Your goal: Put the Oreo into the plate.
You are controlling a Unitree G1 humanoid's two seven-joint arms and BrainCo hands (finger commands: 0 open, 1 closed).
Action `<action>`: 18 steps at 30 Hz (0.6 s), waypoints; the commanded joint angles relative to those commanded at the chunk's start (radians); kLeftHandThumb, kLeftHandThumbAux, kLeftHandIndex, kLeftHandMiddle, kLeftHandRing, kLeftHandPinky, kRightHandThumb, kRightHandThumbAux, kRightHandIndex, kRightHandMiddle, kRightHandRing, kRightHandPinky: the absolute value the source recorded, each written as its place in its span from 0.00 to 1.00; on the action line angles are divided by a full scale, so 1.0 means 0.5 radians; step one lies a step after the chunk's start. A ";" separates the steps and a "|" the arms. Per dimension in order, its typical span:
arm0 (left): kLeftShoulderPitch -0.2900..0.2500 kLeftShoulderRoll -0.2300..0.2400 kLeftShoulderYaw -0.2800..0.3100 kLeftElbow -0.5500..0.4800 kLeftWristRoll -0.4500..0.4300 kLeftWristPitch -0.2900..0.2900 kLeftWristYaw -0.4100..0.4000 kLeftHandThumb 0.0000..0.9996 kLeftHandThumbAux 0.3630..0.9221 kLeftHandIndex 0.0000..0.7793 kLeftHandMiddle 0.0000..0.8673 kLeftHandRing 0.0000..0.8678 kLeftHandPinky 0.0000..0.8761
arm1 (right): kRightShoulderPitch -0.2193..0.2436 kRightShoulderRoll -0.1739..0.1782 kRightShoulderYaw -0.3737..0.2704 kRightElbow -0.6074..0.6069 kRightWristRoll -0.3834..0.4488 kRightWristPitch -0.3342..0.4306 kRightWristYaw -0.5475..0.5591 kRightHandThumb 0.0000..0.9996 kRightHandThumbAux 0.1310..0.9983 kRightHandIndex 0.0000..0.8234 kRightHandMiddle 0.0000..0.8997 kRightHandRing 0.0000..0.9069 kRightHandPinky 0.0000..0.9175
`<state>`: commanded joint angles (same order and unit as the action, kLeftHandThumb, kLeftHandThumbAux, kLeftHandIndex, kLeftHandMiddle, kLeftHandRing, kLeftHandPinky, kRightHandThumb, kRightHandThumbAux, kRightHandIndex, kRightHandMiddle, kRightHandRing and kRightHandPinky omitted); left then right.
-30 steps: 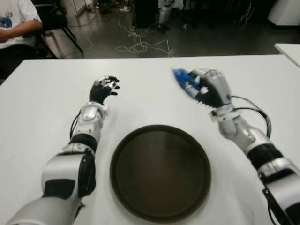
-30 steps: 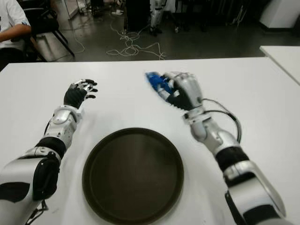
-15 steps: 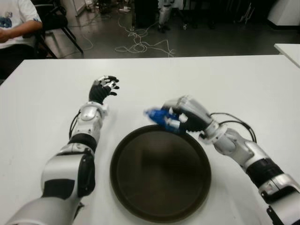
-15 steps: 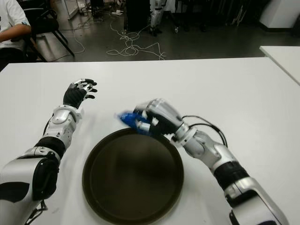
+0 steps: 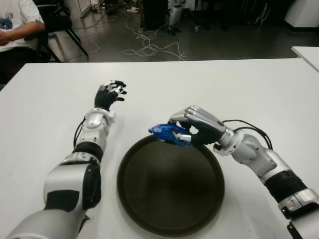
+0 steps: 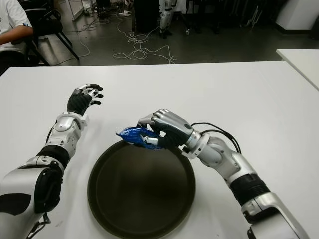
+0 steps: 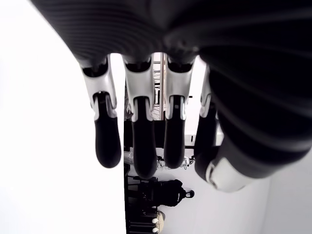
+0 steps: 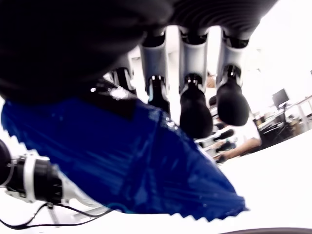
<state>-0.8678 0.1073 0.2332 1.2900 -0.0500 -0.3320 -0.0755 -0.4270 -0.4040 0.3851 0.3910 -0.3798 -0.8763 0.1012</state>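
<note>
A blue Oreo packet (image 5: 167,133) is held in my right hand (image 5: 192,127), whose fingers are curled over it. The packet hangs over the far rim of the round dark plate (image 5: 170,211), which lies on the white table in front of me. The right wrist view shows the blue wrapper (image 8: 126,170) pressed under the fingers (image 8: 194,109). My left hand (image 5: 110,93) shows to the left of the plate, farther back on the table, with its fingers spread and nothing in them.
The white table (image 5: 45,109) stretches around the plate. A person in a white shirt (image 5: 15,22) sits past the far left corner. Cables (image 5: 149,47) lie on the floor beyond the table. A second white table edge (image 5: 306,52) shows at the far right.
My right hand has carried the Oreo packet from up behind the plate down and leftward to the plate's far rim. The left hand has stayed still.
</note>
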 joint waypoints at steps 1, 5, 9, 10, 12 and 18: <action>0.000 0.000 0.000 0.000 0.000 0.001 0.000 0.67 0.64 0.51 0.42 0.48 0.55 | 0.003 0.003 -0.005 -0.003 0.005 0.000 0.013 0.68 0.69 0.52 0.81 0.81 0.80; 0.000 0.002 -0.002 0.001 0.003 0.001 -0.002 0.67 0.64 0.51 0.41 0.46 0.54 | 0.022 -0.003 -0.028 -0.047 0.033 0.019 0.081 0.68 0.69 0.52 0.81 0.81 0.79; -0.001 0.003 -0.003 0.002 0.003 0.003 0.000 0.67 0.64 0.51 0.40 0.46 0.53 | 0.028 -0.013 -0.044 -0.073 0.001 0.049 0.125 0.68 0.69 0.52 0.80 0.80 0.79; -0.001 0.002 -0.002 0.002 0.003 0.004 0.000 0.67 0.64 0.51 0.41 0.46 0.53 | 0.025 -0.019 -0.045 -0.073 -0.012 0.055 0.136 0.68 0.69 0.52 0.80 0.80 0.79; -0.002 0.001 -0.001 0.002 0.001 0.006 -0.001 0.67 0.64 0.51 0.41 0.46 0.54 | 0.014 -0.018 -0.045 -0.056 -0.070 0.084 0.134 0.68 0.69 0.52 0.79 0.79 0.78; -0.002 -0.001 0.003 0.001 -0.004 0.012 -0.003 0.67 0.64 0.51 0.41 0.47 0.55 | -0.016 0.023 -0.037 0.034 -0.240 0.156 0.047 0.68 0.69 0.52 0.78 0.78 0.77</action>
<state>-0.8689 0.1066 0.2347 1.2906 -0.0520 -0.3262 -0.0769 -0.4349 -0.3928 0.3665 0.4078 -0.5000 -0.7983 0.1249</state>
